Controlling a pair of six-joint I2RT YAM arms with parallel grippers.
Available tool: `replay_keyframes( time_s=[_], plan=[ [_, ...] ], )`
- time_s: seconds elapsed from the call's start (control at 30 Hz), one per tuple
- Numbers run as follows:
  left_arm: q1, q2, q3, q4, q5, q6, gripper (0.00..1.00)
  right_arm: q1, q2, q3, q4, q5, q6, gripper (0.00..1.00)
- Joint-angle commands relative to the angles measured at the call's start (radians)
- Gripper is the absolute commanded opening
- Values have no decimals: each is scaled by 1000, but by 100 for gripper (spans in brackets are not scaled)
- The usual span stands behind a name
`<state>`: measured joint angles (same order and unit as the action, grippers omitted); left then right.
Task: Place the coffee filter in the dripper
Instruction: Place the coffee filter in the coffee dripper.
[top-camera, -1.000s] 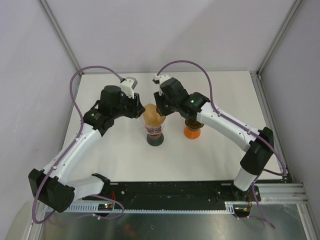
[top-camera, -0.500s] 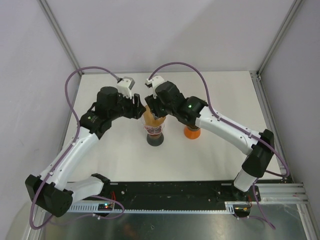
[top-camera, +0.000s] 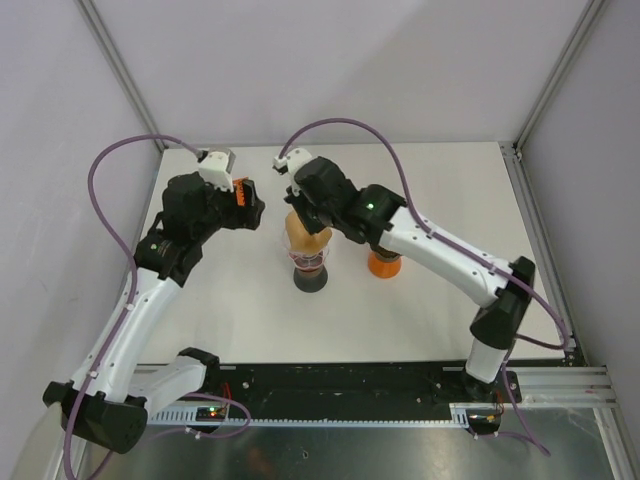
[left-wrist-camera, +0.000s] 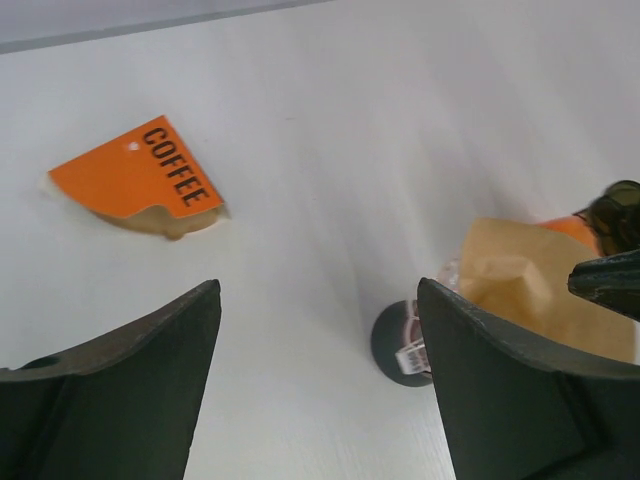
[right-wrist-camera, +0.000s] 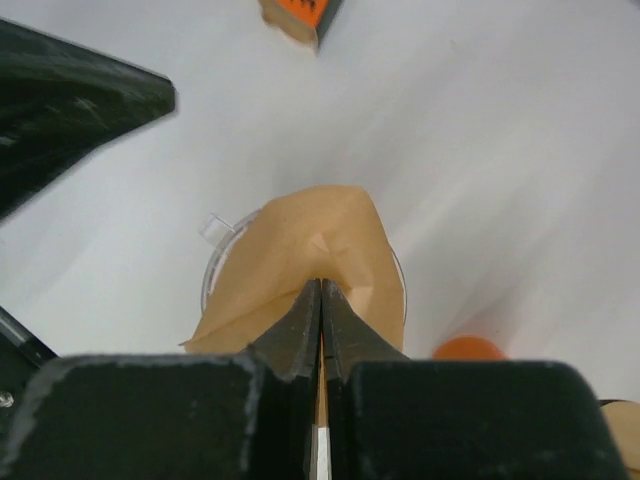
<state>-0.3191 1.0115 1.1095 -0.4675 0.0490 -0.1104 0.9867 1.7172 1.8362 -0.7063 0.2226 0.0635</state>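
Right gripper (right-wrist-camera: 321, 292): jaws pinched shut on coffee filter (right-wrist-camera: 300, 250). Filter appears seated in dripper (top-camera: 310, 270) mouth. Left gripper (left-wrist-camera: 318, 295): wide open, empty, beside dripper. Remaining: release, withdraw.

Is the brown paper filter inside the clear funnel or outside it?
Partly inside: the filter sticks up well above the funnel rim, right gripper pinching it.

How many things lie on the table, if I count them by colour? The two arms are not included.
Orange: 2, the COFFEE packet and a round object
Brown: 1, the coffee filter
Clear with a dark base: 1, the dripper
Total: 4
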Motion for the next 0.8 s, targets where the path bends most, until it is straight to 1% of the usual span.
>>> replay_keyframes(
  time_s=[0.0,0.1,0.17,0.37,0.47,0.67,0.77],
  plan=[
    [36,-28,-4,13,-68,47,85,8,109,144,-183,35,-9,0],
    [44,-28,-2,12,-85,53,86,6,162,217,-238,45,-14,0],
    [49,-29,-1,12,-91,53,86,-4,188,235,-251,16,-15,0],
    [59,-32,-2,13,-94,54,87,-23,292,182,-267,-100,-9,0],
    [62,-31,-3,13,-88,54,87,-17,336,186,-272,-94,-4,0],
    [63,-33,-4,13,-78,54,86,-22,325,228,-263,-77,-6,0],
    [62,-35,-4,13,-75,54,86,-21,329,283,-296,-68,-12,0]
  ],
)
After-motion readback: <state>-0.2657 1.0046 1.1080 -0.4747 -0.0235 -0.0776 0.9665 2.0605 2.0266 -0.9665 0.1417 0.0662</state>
